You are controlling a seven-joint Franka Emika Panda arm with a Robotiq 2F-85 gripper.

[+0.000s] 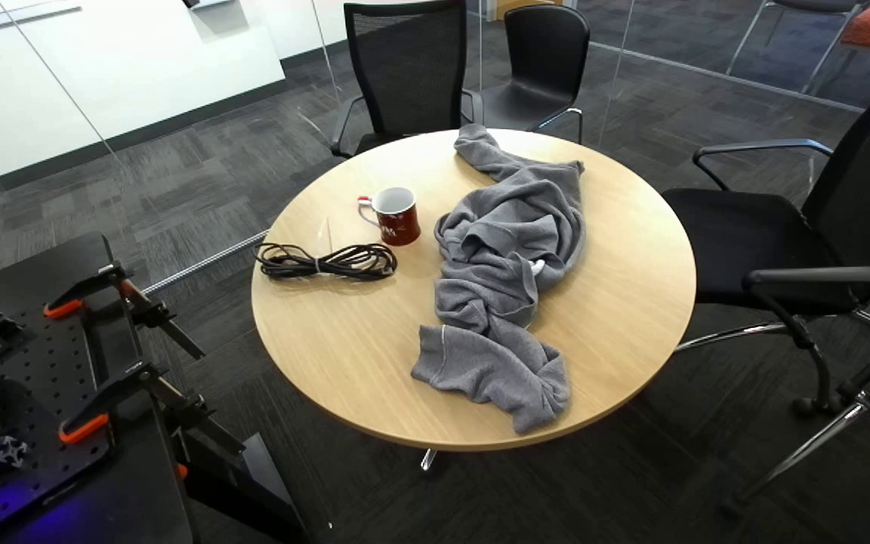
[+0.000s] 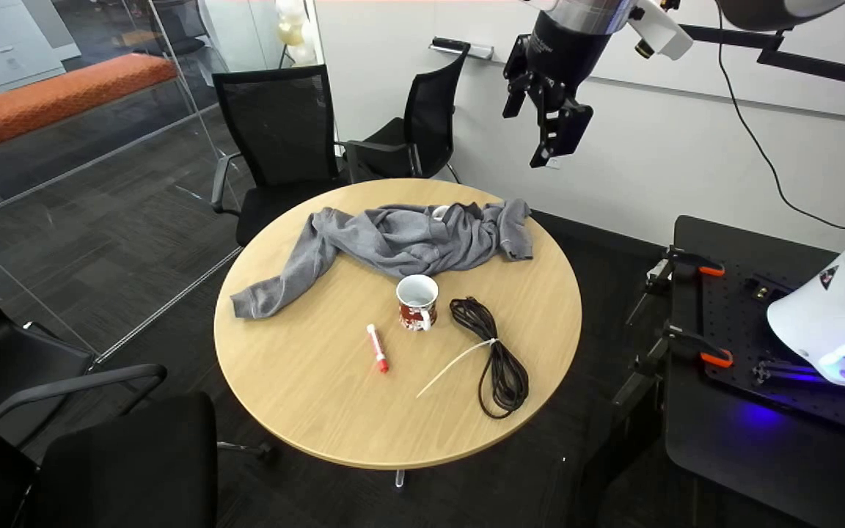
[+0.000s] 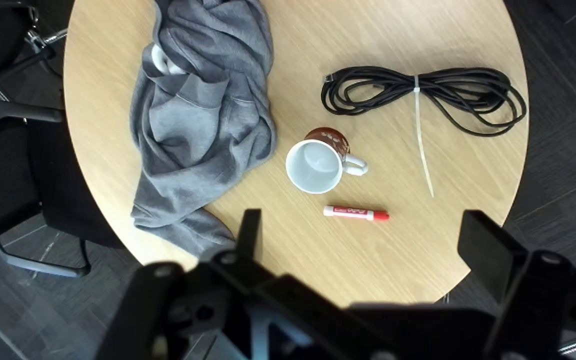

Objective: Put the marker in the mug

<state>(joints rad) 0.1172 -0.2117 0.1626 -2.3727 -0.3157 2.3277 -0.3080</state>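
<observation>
We see the tool (image 2: pixel 526 137) pointing down, jaws wide, higher than the wood-grained counter (image 2: pixel 298 374), its slim marker (image 3: pixel 356 213), round mug (image 3: pixel 316 167) and rumpled cloth (image 3: pixel 203 125).

The mug (image 1: pixel 397 219) is white-patterned dark red, white inside, the marker (image 3: pixel 350 212) red and white, the cloth (image 1: pixel 512 230) grey, the cable (image 1: pixel 348 262) black.
</observation>
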